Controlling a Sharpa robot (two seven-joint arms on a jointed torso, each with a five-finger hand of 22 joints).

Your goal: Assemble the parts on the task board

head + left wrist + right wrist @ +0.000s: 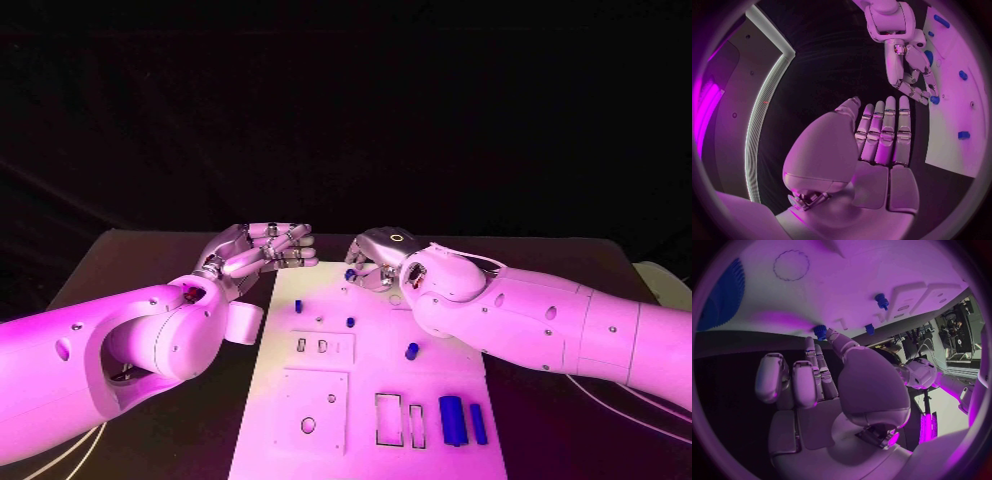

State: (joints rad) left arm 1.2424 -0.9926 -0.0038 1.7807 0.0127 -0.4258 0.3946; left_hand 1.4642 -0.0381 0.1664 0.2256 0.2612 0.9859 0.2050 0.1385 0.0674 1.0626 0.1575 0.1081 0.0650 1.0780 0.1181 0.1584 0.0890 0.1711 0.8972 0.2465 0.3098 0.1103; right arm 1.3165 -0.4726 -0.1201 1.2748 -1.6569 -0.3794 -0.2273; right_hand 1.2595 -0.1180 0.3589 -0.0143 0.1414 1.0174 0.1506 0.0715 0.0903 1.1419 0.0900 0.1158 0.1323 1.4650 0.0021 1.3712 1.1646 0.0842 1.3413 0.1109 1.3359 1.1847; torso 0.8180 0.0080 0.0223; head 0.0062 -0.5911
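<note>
While the silver right hand [378, 262] reaches down at the far edge of the white rectangular task board [361, 400], its fingertips [831, 333] seem to pinch a small blue plastic peg [820, 331] there, though the contact is hard to confirm. That peg looks light, stiff and ridged, best nipped across its sides. Beside the board's far left corner, the silver left hand [260, 250] hovers with fingers [882, 132] pressed together, holding nothing.

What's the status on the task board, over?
Left hand empty, fingers straight, off the task board. Right hand at the far edge, fingertips on a small blue part. Nothing blocking.
</note>
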